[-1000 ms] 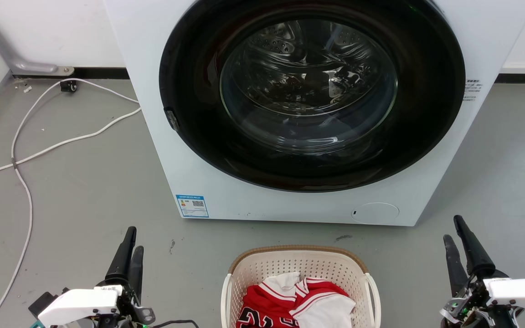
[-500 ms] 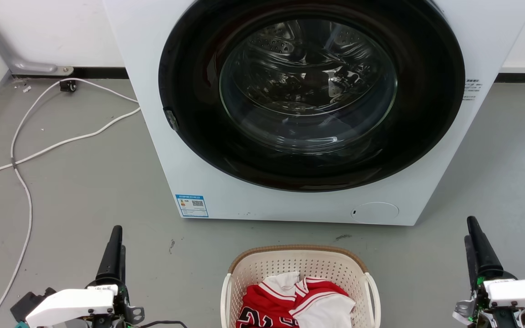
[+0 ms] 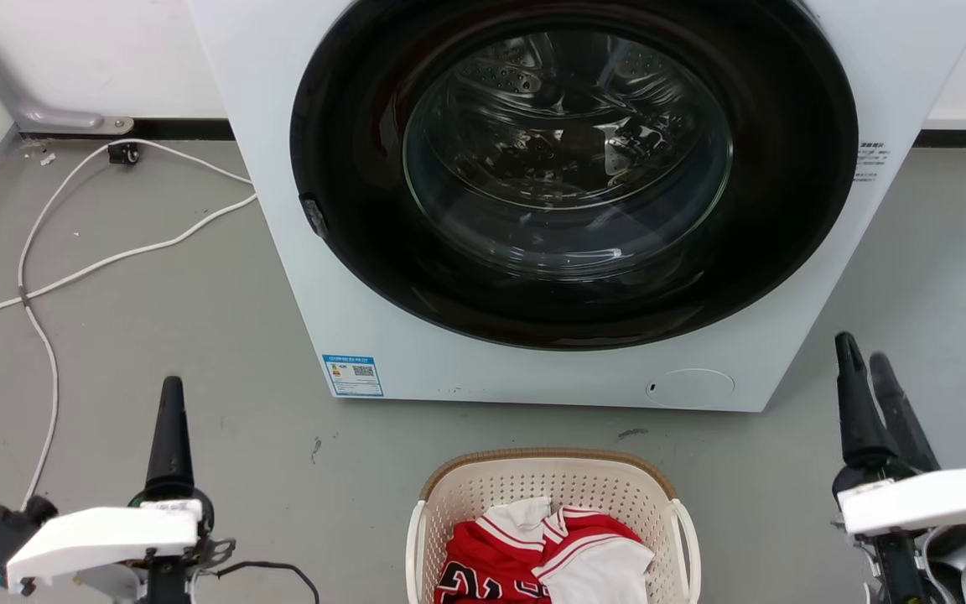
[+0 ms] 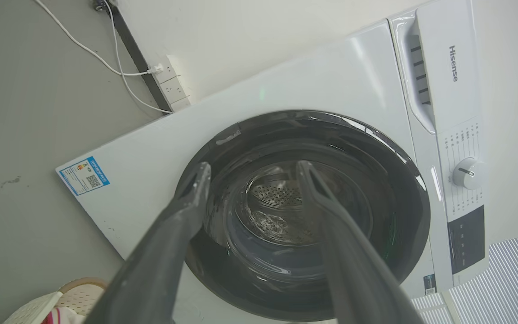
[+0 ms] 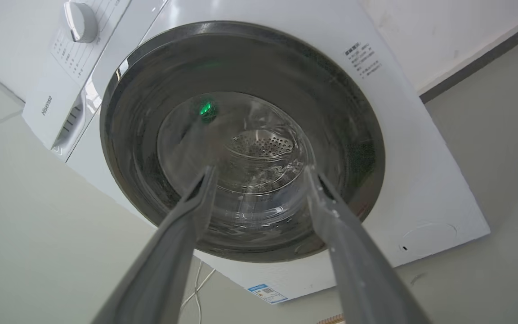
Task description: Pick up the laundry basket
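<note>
Task barely begun: laundry basket [image 3: 550, 485] is set on floor [image 3: 198, 335] before washer [image 3: 533, 377], clothes [image 3: 533, 554] inside, not yet gripped. L gripper [image 4: 252, 170] & R gripper [image 5: 259, 173] are held spread, empty, well apart from handles [image 3: 688, 541]. Approach, grasp, lift left.

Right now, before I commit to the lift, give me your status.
Left gripper open, empty. Right gripper open, empty. Laundry basket on floor between them, untouched, red and white clothes inside. Nothing blocks its handles; washing machine stands beyond.
</note>
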